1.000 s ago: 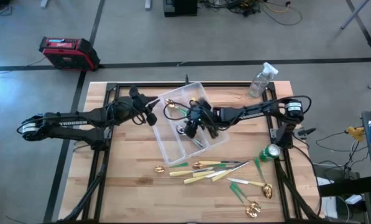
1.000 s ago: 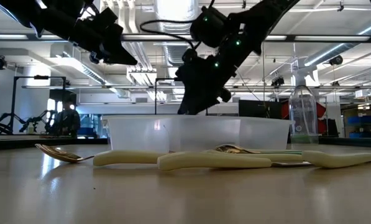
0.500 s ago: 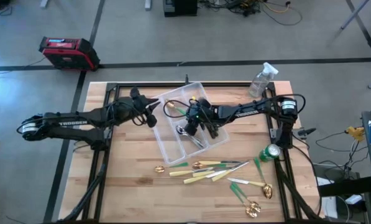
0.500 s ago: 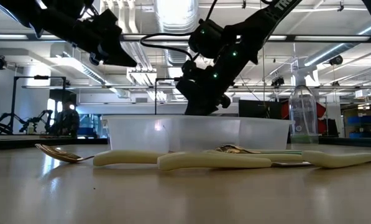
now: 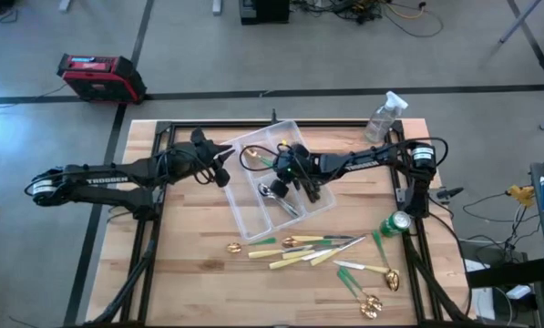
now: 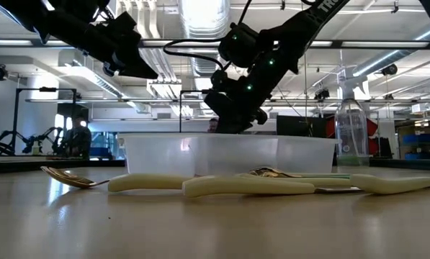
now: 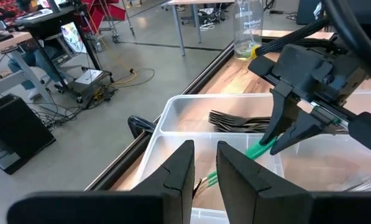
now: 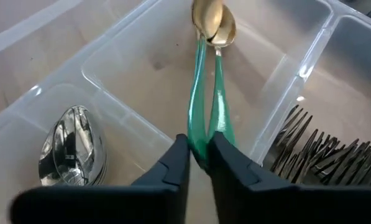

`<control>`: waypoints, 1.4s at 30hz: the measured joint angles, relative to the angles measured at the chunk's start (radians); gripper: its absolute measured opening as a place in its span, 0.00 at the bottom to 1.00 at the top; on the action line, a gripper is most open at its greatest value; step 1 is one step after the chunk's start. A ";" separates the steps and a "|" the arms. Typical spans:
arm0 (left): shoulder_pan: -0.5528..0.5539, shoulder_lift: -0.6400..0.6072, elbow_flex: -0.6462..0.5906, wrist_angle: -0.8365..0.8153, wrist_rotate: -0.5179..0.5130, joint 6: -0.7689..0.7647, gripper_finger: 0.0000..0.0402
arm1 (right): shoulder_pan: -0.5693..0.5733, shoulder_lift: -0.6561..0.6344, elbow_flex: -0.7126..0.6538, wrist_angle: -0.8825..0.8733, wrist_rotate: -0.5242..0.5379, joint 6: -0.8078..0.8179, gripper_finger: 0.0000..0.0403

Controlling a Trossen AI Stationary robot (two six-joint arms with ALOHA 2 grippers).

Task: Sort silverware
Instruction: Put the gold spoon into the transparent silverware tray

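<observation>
Your right gripper (image 8: 197, 163) is over the clear tray (image 5: 240, 205), fingers closed on the handle end of a green-handled spoon (image 8: 196, 93); its long axis runs straight out from the fingers, gold bowl at the far end, in a tray compartment beside a second green spoon (image 8: 219, 93). Black forks (image 8: 316, 155) fill the next compartment, silver spoons (image 8: 71, 146) another. Left gripper (image 7: 204, 177) hovers at the tray's edge, fingers nearly together, holding nothing.

The divided tray (image 5: 253, 196) sits on the surface (image 5: 189, 273), with the right tool (image 8: 196, 155) inside it, over the compartment holding two spoons (image 8: 213, 28) side by side. The forks (image 8: 316, 158) lie in the compartment on one side of that tool, the stacked spoons (image 8: 72, 146) on the other. The left tool (image 7: 204, 174) hangs just outside the tray's rim, and loose knives (image 5: 299, 257) lie on the surface beyond the tray's near end.
</observation>
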 joint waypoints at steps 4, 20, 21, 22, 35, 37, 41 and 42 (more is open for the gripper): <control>0.000 0.000 0.000 0.000 0.000 0.000 0.13 | 0.000 0.000 0.000 -0.003 0.008 -0.017 0.27; 0.000 0.000 0.000 0.000 0.000 0.000 0.13 | 0.016 -0.012 -0.001 -0.012 0.059 -0.145 0.37; 0.000 0.000 0.000 -0.001 0.000 0.000 0.13 | 0.019 -0.018 -0.002 -0.018 0.069 -0.157 0.38; 0.000 0.000 0.000 -0.003 0.000 0.000 0.13 | 0.025 -0.024 -0.003 -0.025 0.076 -0.171 0.40; 0.000 0.000 0.000 -0.013 0.000 -0.007 0.13 | 0.022 0.017 0.000 -0.017 0.050 -0.155 0.52; 0.000 0.000 -0.001 -0.023 0.000 -0.008 0.13 | 0.024 0.018 0.001 -0.018 0.048 -0.142 0.51; 0.000 0.000 -0.001 -0.029 0.000 -0.011 0.13 | 0.032 -0.001 0.015 -0.038 -0.092 -0.118 0.48; 0.000 0.000 -0.001 -0.029 0.000 -0.011 0.13 | 0.035 -0.006 0.020 -0.043 -0.118 -0.118 0.47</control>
